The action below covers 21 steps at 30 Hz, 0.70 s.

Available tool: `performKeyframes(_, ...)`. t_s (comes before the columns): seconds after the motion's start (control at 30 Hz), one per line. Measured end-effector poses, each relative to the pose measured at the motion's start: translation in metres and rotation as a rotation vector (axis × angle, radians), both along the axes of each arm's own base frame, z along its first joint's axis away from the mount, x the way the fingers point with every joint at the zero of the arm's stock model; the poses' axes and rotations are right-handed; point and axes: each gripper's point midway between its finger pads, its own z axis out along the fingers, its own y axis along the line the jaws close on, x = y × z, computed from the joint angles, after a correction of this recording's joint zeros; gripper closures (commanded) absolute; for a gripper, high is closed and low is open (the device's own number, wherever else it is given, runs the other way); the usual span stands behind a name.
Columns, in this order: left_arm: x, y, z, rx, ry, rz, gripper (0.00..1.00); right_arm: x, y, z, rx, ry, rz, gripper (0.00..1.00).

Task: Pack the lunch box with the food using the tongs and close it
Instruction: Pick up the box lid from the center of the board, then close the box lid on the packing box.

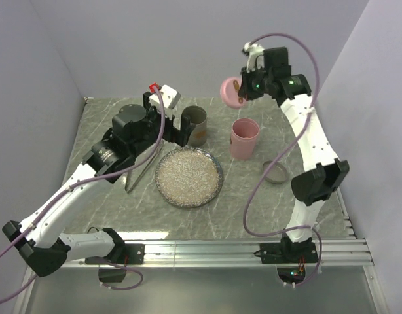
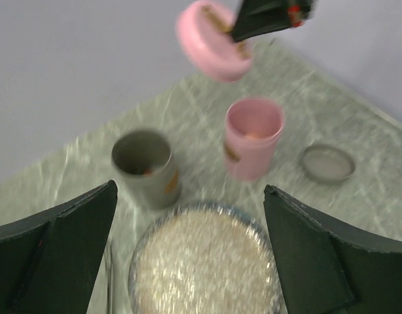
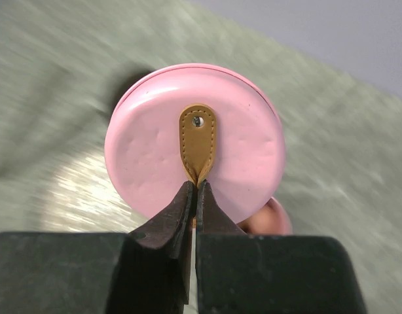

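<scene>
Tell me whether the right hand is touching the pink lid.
Touching. The right wrist view shows the right hand shut on the brown tab of the pink lid, no gap.

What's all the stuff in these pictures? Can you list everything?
pink cup: 1, pink, standing mid-table
grey cup: 1, grey, left of pink cup
pink lid: 1, pink with brown strap, in the air
grey lid: 1, grey, right of plate
plate: 1, speckled silver, near middle
tongs: 1, grey metal, left of plate
table: 1, marbled grey-green
left fingers: 2, black, open, near grey cup
right fingers: 2, black, shut on lid's strap
</scene>
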Motion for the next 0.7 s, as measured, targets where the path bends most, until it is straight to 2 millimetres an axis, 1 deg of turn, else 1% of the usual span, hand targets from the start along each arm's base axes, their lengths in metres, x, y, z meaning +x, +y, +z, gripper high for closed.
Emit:
performKeyframes(0.03,0.007,0.007,-0.013,0.013,0.049,0.03,0.01,0.003,-0.007,-0.016,-0.069,0.021,-0.02,1.0)
performKeyframes(0.1,0.015,0.018,-0.026,0.024,0.104,0.073,0.01,0.005,-0.019,-0.045,-0.197,0.066,-0.044,1.0)
performKeyframes(0.13,0.017,0.024,-0.031,0.024,0.126,0.091,0.0,0.003,-0.024,-0.056,-0.253,0.086,-0.047,1.0)
performKeyframes(0.2,0.021,0.032,-0.035,0.017,0.152,0.119,0.01,-0.003,-0.031,-0.07,-0.34,0.114,-0.044,1.0)
performKeyframes(0.3,0.025,0.04,-0.038,0.008,0.168,0.143,0.01,-0.009,-0.04,-0.078,-0.428,0.128,-0.039,1.0)
performKeyframes(0.43,0.026,0.043,-0.044,0.023,0.182,0.152,0.0,-0.013,-0.043,-0.086,-0.503,0.139,-0.02,1.0)
performKeyframes(0.63,0.028,0.043,-0.052,0.042,0.199,0.152,0.01,-0.011,-0.044,-0.115,-0.586,0.199,0.008,1.0)
performKeyframes(0.7,0.028,0.042,-0.053,0.045,0.203,0.151,0.01,-0.01,-0.044,-0.12,-0.594,0.21,0.013,1.0)
